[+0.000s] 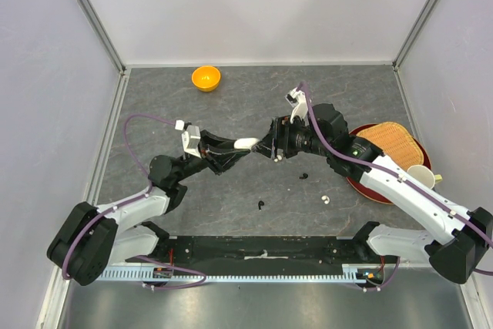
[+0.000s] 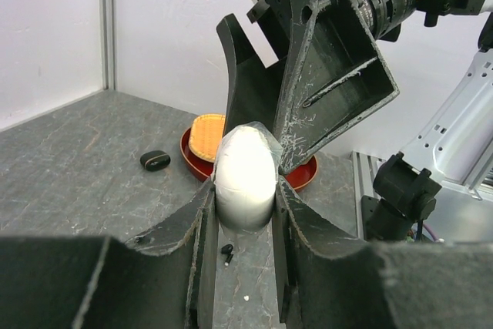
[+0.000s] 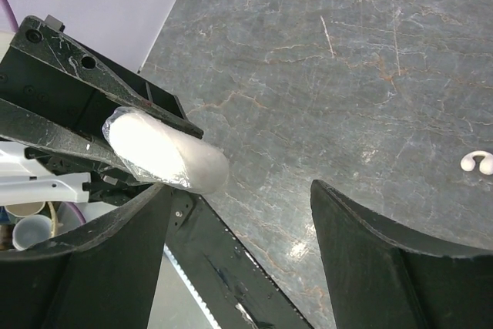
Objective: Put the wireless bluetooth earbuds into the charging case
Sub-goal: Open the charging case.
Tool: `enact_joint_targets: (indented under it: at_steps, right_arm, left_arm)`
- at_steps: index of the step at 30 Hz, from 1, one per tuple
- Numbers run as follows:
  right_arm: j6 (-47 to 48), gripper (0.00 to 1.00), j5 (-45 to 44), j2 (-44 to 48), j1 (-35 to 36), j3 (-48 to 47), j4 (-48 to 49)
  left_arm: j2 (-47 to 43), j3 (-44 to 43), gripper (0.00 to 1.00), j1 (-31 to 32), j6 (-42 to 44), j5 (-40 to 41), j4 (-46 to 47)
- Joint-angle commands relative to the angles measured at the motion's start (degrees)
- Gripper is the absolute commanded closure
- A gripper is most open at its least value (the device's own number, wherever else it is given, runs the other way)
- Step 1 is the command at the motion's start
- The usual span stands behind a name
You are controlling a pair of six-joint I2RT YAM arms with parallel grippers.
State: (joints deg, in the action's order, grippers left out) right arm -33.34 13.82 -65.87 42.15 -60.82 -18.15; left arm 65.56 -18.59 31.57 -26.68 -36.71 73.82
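Over the middle of the grey bench the left claw is clamped tight on a white egg-shaped lump wrapped in clear film, its rounded end sticking out past the fingertips. The right claw faces it with jaws spread wide and nothing between them. The lump's tip sits just beside one of its fingers, though I cannot tell if they touch. The charging case, a small glossy black pebble, lies shut on the bench near a red dish; from above I cannot pick it out. None of the buds are in it. One black earbud lies below the right claw, another black earbud nearer the arm bases, and a white earbud close to the dish. The dish carries a woven tray, with a white cup at its edge. An orange bowl stands by the far wall.
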Motion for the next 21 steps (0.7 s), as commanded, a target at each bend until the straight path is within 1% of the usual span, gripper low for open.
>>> enact_joint_targets:
  at_steps: [1,7,15,17,21]
  right_arm:
    - [-2.4,0.21,-1.9,-0.3,-0.4,-1.2,4.8]
    - [-6.3,0.22,-0.3,0.5,-1.9,0.1,8.1]
    - [-14.5,0.22,6.6,0.0,-4.0,4.6,16.7]
    - [-15.7,0.22,7.9,-0.1,-4.0,5.2,19.4]
    - [-17.8,0.21,9.3,-0.1,-4.2,6.0,21.6]
  left_arm:
    - [-2.3,-2.2,0.98,0.6,1.2,-5.5,5.1]
    - [-3.4,-2.1,0.98,0.7,2.4,-6.4,2.1]
    - [-3.9,-1.7,0.98,0.9,3.3,-6.3,1.2]
    - [-3.9,-1.7,0.98,1.0,3.6,-6.2,0.7]
    - [-3.9,-1.8,0.98,1.0,4.2,-5.9,0.0]
